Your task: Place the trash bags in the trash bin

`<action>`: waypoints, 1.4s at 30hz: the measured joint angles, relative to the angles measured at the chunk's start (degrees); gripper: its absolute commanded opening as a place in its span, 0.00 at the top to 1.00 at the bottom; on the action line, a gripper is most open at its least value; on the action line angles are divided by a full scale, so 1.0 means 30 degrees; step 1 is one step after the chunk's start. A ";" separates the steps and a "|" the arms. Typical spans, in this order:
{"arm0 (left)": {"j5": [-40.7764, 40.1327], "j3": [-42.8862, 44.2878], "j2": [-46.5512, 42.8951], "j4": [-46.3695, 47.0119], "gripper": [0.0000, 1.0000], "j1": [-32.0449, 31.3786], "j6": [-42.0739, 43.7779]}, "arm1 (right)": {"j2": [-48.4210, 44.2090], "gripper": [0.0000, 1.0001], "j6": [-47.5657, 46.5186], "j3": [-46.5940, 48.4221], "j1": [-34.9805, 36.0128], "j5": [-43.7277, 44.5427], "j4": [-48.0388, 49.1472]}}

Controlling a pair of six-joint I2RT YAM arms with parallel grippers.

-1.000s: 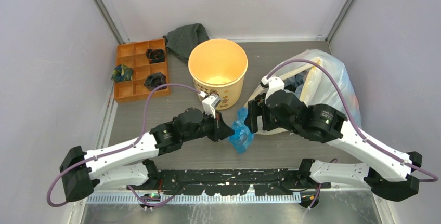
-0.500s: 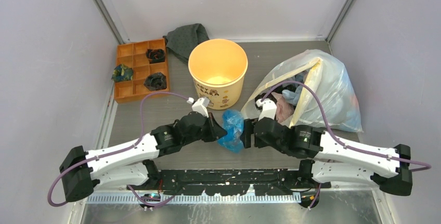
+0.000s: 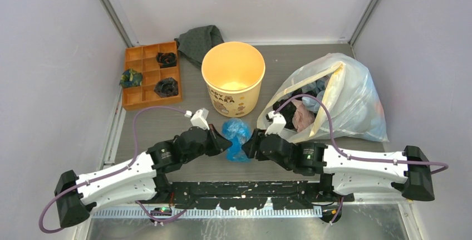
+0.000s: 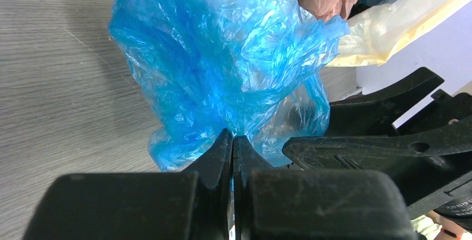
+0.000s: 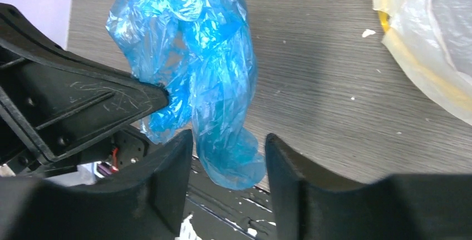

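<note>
At the left gripper (image 4: pixel 232 140), jaws pressed together, pinching a lower fold of the thin, crinkly, translucent blue plastic bag (image 4: pixel 222 56). At the right gripper (image 5: pixel 228 142), jaws spread, with the bag's hanging tail loose between the two fingers. Only one such bag, bunched between both grippers near the front edge of the grey wood-grain table (image 3: pixel 167 120), outside and just in front of the round cream-yellow plastic bucket (image 3: pixel 231 105) with cartoon prints. One bucket, upright, mouth open, near wall facing the bag. To the right, one large whitish-clear plastic sack (image 3: pixel 350 101) with yellow patches, mouth open toward the right arm. Far left, one orange compartment tray (image 3: pixel 133 105) holding three dark bundles (image 3: pixel 166 87) in separate cells. Behind the bucket, one dark grey cloth (image 3: pixel 200 40).
</note>
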 measured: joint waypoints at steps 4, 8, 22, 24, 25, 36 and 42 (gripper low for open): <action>-0.0058 0.0000 -0.0714 -0.0481 1.00 0.0000 -0.0051 | 0.0073 0.88 0.0860 -0.0138 0.0189 0.0481 0.1144; -0.0189 0.0044 -0.1377 -0.1654 1.00 0.0000 0.0080 | 0.0080 0.99 0.1275 0.0058 0.0189 0.1064 0.0954; -0.2142 0.6965 -0.0430 -1.1387 1.00 0.0000 0.4146 | 0.3038 0.99 0.2004 0.8867 0.0437 0.4342 -1.4018; -0.1690 1.0309 0.0918 -1.1934 1.00 0.0000 0.5151 | 0.3249 0.99 0.1107 1.1657 0.0641 0.4393 -1.5001; -0.1297 1.2072 0.1515 -1.2014 1.00 0.0000 0.5690 | 0.3191 0.99 0.0430 1.3508 0.0758 0.4371 -1.5191; 0.1588 0.8925 0.0743 -0.7009 1.00 -0.0517 0.6768 | -0.3657 0.99 -0.0554 0.8058 0.0940 0.3053 -0.9551; 0.2069 -0.0758 0.0787 -0.9632 1.00 -0.4546 0.4167 | -0.0459 0.99 0.1464 -0.0393 0.2302 -0.0277 -1.1125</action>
